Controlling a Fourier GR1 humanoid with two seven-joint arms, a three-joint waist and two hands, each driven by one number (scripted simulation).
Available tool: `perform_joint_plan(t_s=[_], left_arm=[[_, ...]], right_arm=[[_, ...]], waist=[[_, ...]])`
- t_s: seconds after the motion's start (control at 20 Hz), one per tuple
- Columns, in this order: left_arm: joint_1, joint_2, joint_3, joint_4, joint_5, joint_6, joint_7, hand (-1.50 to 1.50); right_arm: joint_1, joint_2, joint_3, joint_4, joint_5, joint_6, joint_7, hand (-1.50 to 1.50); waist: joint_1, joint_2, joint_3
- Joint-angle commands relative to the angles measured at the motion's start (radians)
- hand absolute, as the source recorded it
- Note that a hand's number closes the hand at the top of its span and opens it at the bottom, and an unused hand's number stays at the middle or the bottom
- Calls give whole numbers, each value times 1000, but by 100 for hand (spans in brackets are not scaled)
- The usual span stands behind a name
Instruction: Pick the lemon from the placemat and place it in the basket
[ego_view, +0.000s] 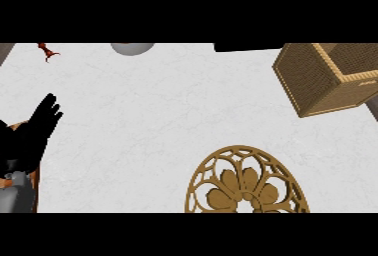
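Head view: you see left hand at left edge, fingers straight and up, holding nothing, resting over counter. Right hand out of your sight. Placemat, gold openwork with flower centre, lies near, right of middle, cut by lower edge. Lemon nowhere visible to you, neither on placemat nor elsewhere. Basket, woven tan, sits far right, tilted in view, well apart from placemat. Grey round thing at far edge; small red thing far left.

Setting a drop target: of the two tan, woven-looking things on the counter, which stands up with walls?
The basket at upper right; the placemat lies flat, an openwork disc.
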Motion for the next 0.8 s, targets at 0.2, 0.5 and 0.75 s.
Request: perform_joint_plan(t_s=[0.2,0.5,0.75], left_arm=[[-72,17,4,38,6,-23,18,0],[-64,-3,-24,-17,1,-24,39,0],[-93,-34,-38,22,-31,10,16,0]], right_arm=[[301,-22,-217,-521,-264,24,175,150],[272,-17,-397,-646,-416,23,352,150],[124,-27,-457,-687,-513,-31,577,150]], waist=[[33,18,6],[65,19,6],[78,24,4]])
